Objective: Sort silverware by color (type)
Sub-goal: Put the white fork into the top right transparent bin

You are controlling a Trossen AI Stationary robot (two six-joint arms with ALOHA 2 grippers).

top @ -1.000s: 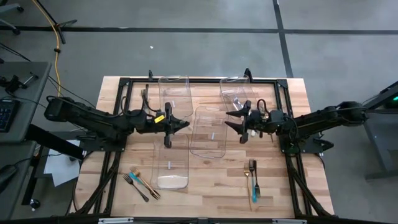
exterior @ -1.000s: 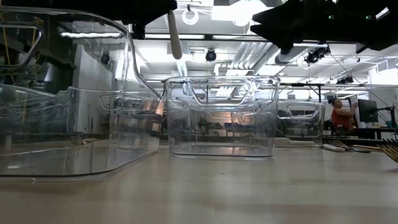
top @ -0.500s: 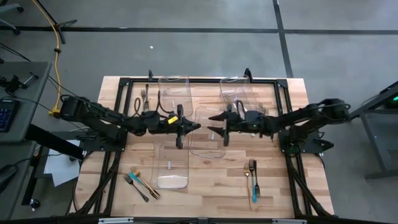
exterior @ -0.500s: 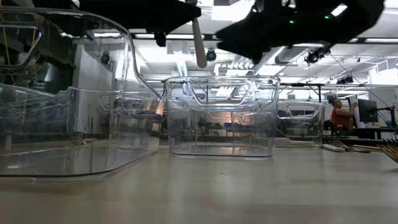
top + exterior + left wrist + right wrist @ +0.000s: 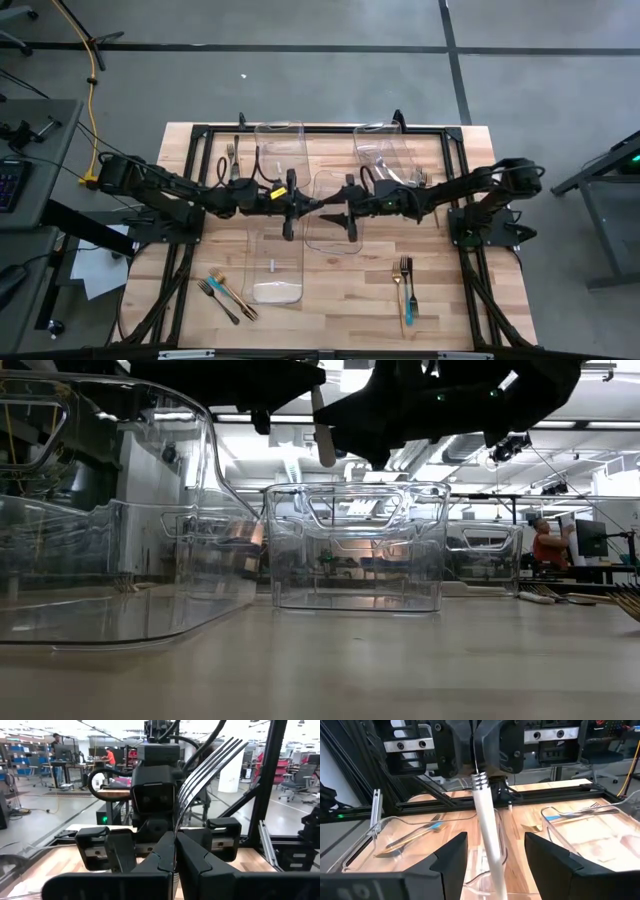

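My left gripper (image 5: 175, 837) is shut on a fork with shiny silver tines (image 5: 210, 762) and a white handle (image 5: 487, 825), above the middle clear bin (image 5: 335, 235). My right gripper (image 5: 496, 839) faces it from the table's right side. It is open, with a finger on either side of the white handle and a gap to each. In the high view the two grippers, left (image 5: 308, 206) and right (image 5: 335, 213), meet over the table's middle. More silverware lies at the near left (image 5: 225, 292), the near right (image 5: 405, 285) and the far left (image 5: 232, 152). My left gripper pinches the fork's thin metal neck (image 5: 476, 769) between its two fingers, just above the handle's ringed end. The fingers come level from the table's left. The fork is lifted clear, with its tines up and its white handle (image 5: 322, 440) hanging below the fingers, slightly tilted.
Clear bins stand at the far left (image 5: 278, 150), the near left (image 5: 275, 265) and the far right (image 5: 385, 150). The far right bin has forks (image 5: 415, 178) beside it. A black frame (image 5: 200, 135) edges the table. A person (image 5: 545, 545) sits far off in the room.
My right gripper has gone toward the table's left, over the middle bin, until its open fingers stand around the fork's handle. Early in the second my left gripper carried the fork a little toward the table's right; it has stayed still since.
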